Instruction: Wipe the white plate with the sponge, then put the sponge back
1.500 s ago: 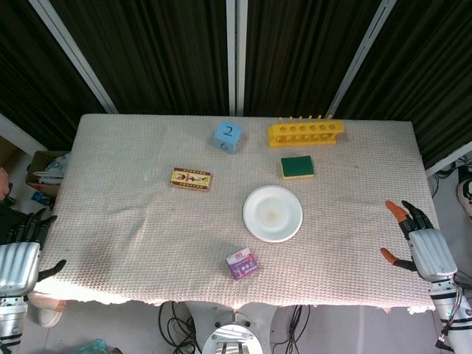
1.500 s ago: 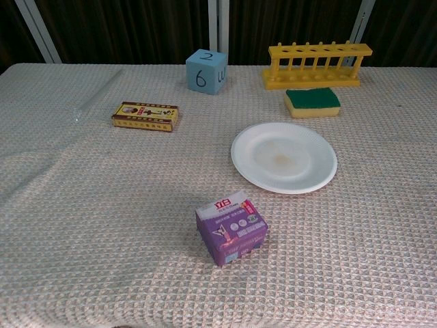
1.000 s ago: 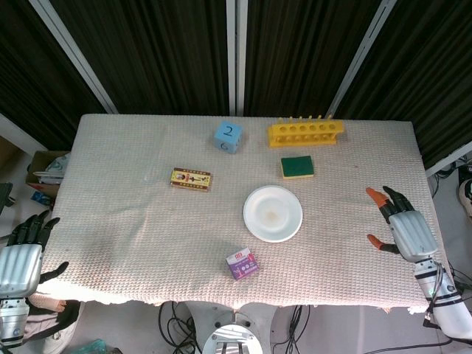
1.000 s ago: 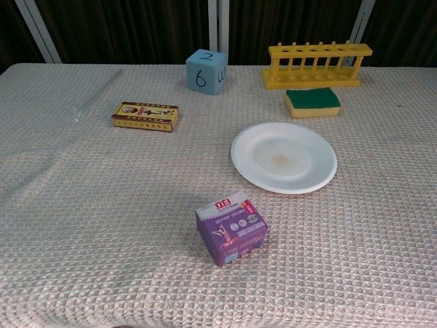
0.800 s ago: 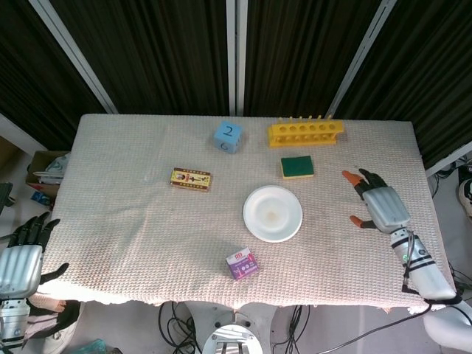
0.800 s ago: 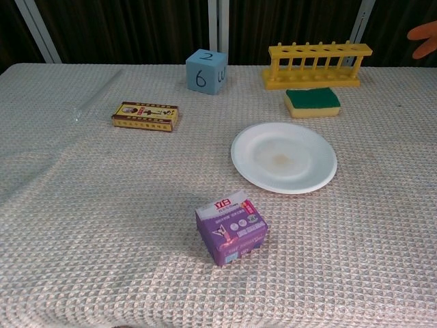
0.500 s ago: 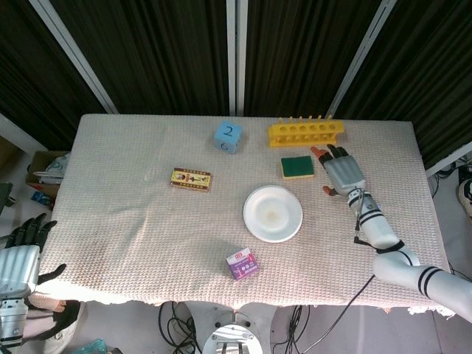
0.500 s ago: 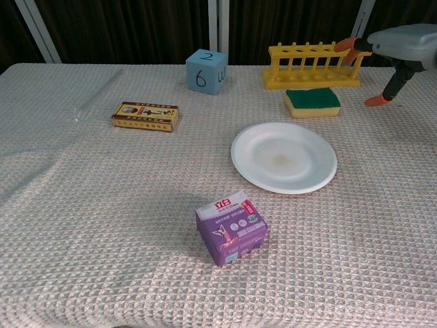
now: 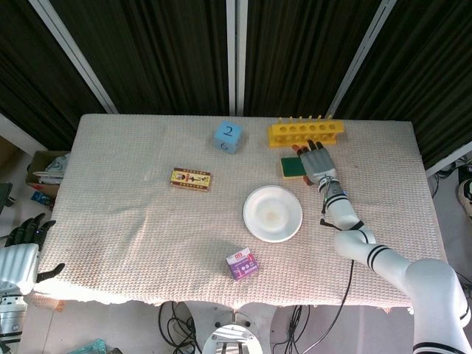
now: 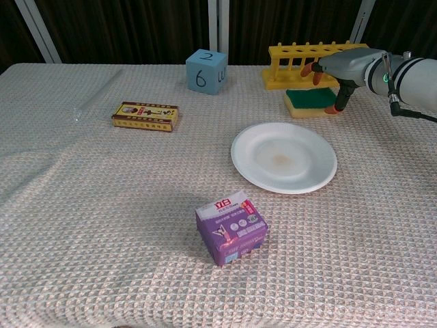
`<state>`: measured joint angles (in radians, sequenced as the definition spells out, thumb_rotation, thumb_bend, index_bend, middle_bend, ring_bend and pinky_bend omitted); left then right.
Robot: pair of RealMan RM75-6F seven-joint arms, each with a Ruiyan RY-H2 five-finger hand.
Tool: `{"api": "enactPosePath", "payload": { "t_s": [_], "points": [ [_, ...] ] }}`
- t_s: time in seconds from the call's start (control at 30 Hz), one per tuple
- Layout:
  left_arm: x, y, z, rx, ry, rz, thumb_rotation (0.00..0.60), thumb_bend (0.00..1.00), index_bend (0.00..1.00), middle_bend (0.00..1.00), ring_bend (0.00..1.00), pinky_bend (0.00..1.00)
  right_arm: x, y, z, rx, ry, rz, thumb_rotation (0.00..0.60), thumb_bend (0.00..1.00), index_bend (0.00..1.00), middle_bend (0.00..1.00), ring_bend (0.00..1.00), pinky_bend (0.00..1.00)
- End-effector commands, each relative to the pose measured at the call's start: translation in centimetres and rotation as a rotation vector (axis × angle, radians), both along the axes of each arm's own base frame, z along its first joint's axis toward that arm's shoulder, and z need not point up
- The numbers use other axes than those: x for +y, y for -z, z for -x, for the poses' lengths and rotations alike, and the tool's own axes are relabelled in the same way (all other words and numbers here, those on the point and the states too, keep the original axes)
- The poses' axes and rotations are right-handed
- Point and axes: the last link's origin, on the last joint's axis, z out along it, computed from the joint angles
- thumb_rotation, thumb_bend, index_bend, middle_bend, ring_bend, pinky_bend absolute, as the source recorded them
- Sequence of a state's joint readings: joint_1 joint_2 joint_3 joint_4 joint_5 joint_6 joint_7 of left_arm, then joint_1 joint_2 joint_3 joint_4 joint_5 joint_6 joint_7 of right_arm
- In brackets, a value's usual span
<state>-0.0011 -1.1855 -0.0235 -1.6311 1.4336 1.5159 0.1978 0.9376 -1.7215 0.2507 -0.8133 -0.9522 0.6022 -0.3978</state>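
Bench under a cream waffle-weave cloth carries everything. Right arm reaches in from 4 o'clock so the right hand hovers over the sponge; fingers spread wide, thumb down beside the sponge's right end, nothing held. Contact with the sponge cannot be confirmed from either view. Judgement: this is the pre-grasp, hand posed palm-down to close over the sponge from above. Left hand parked off the bench edge at 8 o'clock, fingers apart, empty, out of the working area. Rack, yellow, stands at 12 to 1 o'clock, just behind the sponge; closeness leaves little room for the fingertips on that side, a snag risk. Plate, white, near centre, with a faint brownish smear in its middle, presumably the target of the wipe; it lies just at 7 o'clock of the sponge, a short carry. Cube, blue, marked 2 and 6, at 11 o'clock. Purple box at 6 o'clock of the plate. Yellow box at 9 to 10 o'clock, lying flat, well apart from the work. Wiping not yet begun.
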Motion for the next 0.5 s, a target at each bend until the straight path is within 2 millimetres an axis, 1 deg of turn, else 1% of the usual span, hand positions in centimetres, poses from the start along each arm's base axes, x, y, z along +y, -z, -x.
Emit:
{"api": "enactPosePath", "payload": {
  "t_s": [0.03,0.1,0.37,0.47,0.5],
  "points": [
    [-0.08,-0.05,0.13,-0.001,-0.005,-0.004,0.6,0.0,0.18,0.08,0.08,0.16,-0.26,0.7,-0.34,0.018,-0.009,-0.012,0.6,0.24,0.19,0.23,0.04,0.14],
    [-0.14,-0.16,0.27,0.0,-0.01,-0.01,0.6,0.0,0.18,0.08,0.08,0.16,-0.32,0.9,-0.26,0.026,-0.009,-0.014,0.6,0.24,0.21,0.24,0.04,0.14],
    [-0.25,-0.1,0.55,-0.002,-0.013,-0.006,0.6,0.0,0.18,0.08,0.08,0.16,-0.47,1.31,-0.32,0.02,-0.013,-0.018,0.6,0.26,0.22,0.26,0.04,0.14],
    [-0.28,-0.14,0.68,-0.002,-0.015,-0.007,0.6,0.0,0.18,0.08,0.08,0.16,-0.56,1.56,-0.5,0.04,-0.03,-0.028,0.6,0.28,0.28,0.29,0.06,0.14],
    [-0.28,-0.15,0.7,-0.003,-0.016,-0.007,0.6,0.0,0.18,0.08,0.08,0.16,-0.6,1.58,-0.67,0.053,-0.046,-0.031,0.6,0.31,0.32,0.31,0.08,0.16]
  ]
}}
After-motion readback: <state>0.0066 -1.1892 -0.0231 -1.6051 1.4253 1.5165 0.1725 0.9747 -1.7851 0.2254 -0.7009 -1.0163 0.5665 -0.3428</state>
